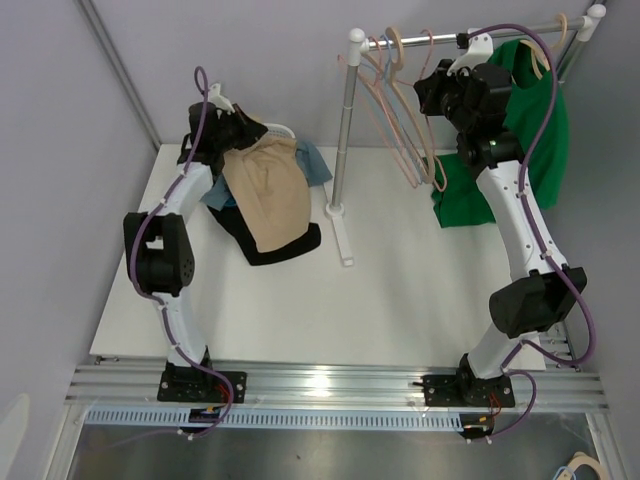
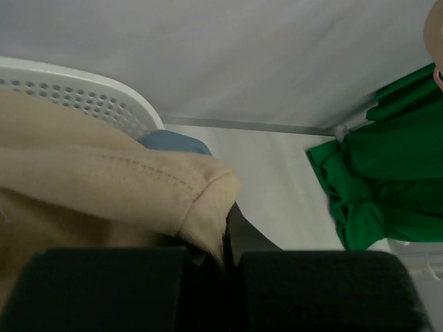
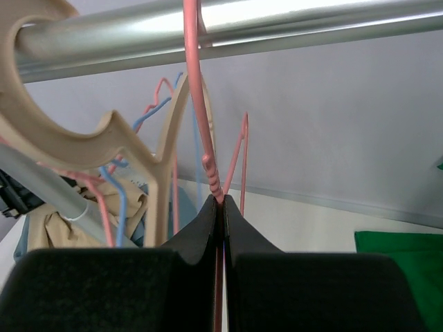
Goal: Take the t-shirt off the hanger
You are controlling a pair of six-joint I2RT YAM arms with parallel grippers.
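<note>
We find the right claw pinched shut on the neck of the thin pink wire hanger, just under the silver metal rail. The left claw is clamped on a fold of the tan knit t-shirt, which is off that hanger and drapes from its fingers towards the table's near edge. Our worry: the wire may twist or slip in so narrow a pinch, or snag the beige plastic hanger alongside.

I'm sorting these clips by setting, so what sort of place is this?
Probably a robotics lab test cell, not a home: a white table boxed in by plain grey panels, an aluminium mounting rail at its near edge, and a small clothes rail holding empty hangers and a green t-shirt.
</note>
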